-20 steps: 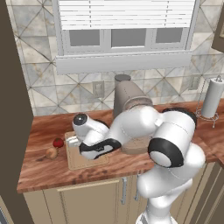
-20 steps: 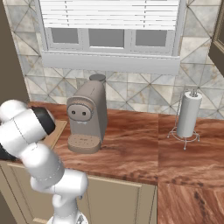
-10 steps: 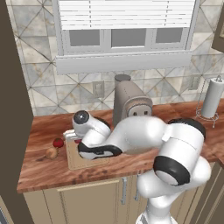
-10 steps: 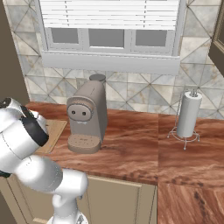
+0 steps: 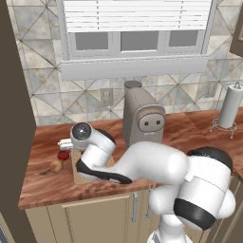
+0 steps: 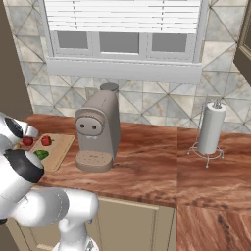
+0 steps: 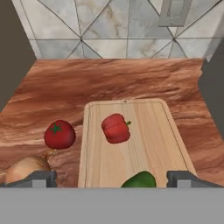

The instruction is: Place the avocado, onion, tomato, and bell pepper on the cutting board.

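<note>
The arm [image 5: 156, 166] is built of glossy white, rounded shells that swell into fat, smooth segments. Black bands ring the joints, the widest at the big elbow nearest the camera. A dark, shiny round cap sits on the wrist joint. A black strip runs along the underside of the forearm. The two fingertips [image 7: 41, 178] are small, flat grey blocks.

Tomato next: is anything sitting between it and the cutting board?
Nothing visible does. In the hand view the tomato lies on the counter just off the cutting board, bare wood between them. The onion sits to its other side; the bell pepper and avocado leave board space free.
</note>
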Robot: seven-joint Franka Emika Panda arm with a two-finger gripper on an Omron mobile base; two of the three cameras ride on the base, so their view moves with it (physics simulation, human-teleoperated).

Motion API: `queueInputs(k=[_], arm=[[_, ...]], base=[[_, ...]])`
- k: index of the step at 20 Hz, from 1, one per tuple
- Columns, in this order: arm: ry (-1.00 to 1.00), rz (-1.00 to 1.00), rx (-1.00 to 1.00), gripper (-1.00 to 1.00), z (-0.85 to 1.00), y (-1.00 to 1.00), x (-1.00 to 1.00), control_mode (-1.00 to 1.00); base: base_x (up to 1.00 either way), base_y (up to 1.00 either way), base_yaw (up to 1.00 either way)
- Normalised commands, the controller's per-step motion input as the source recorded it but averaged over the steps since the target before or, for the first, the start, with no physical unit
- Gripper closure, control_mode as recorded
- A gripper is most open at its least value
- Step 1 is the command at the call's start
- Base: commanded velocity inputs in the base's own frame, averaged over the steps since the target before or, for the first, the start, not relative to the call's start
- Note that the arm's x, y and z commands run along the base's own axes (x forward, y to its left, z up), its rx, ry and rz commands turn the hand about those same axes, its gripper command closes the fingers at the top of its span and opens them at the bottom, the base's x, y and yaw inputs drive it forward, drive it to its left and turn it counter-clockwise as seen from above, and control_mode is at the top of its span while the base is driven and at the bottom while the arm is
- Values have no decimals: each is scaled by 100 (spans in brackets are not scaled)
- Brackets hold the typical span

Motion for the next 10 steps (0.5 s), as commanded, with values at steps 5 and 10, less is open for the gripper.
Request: queueInputs(k=[5,10], arm=[[-9,3,6,-100,40,35,-31,-100],[1,9,12,-100,40,14,-28,-100]], base=[[0,0,0],[0,0,0]])
